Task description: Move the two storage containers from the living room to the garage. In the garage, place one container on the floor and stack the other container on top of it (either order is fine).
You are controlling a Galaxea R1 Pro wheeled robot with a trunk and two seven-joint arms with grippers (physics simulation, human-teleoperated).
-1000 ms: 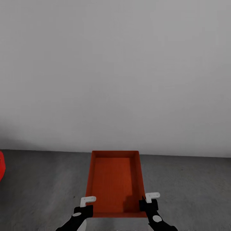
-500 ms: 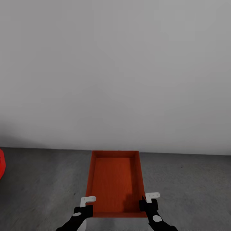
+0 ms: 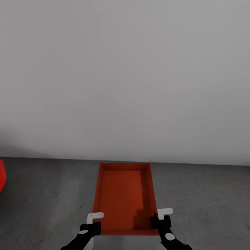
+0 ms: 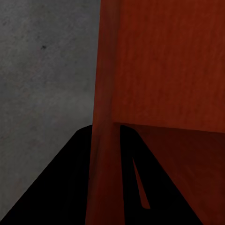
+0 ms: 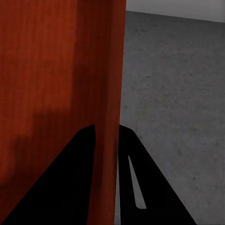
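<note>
Bin (image 3: 124, 198) at your six o'clock in the head view, low and centred, open top facing up, its long axis running toward the white wall (image 3: 125, 76) at twelve. You hold it by its two near corners: your left gripper (image 3: 91, 225) sits on the near-left corner, your right gripper (image 3: 160, 219) on the near-right one.

From the left wrist, the bin's side wall (image 4: 105, 93) runs straight between the two dark fingers (image 4: 56, 187), so that pincer is clamped on the wall. From the right wrist you see the same thing: the bin's wall (image 5: 108, 84) passes between the dark fingers (image 5: 150, 183), pincer closed on it (one finger inside the bin, one outside).

Grey concrete floor (image 3: 201, 194) spreads to both sides of the bin and meets the wall just beyond its far end. Whether the bin rests on the floor or hangs above it, you cannot tell. At nine o'clock, on the frame's edge, a sliver of something red (image 3: 2, 175) shows.
</note>
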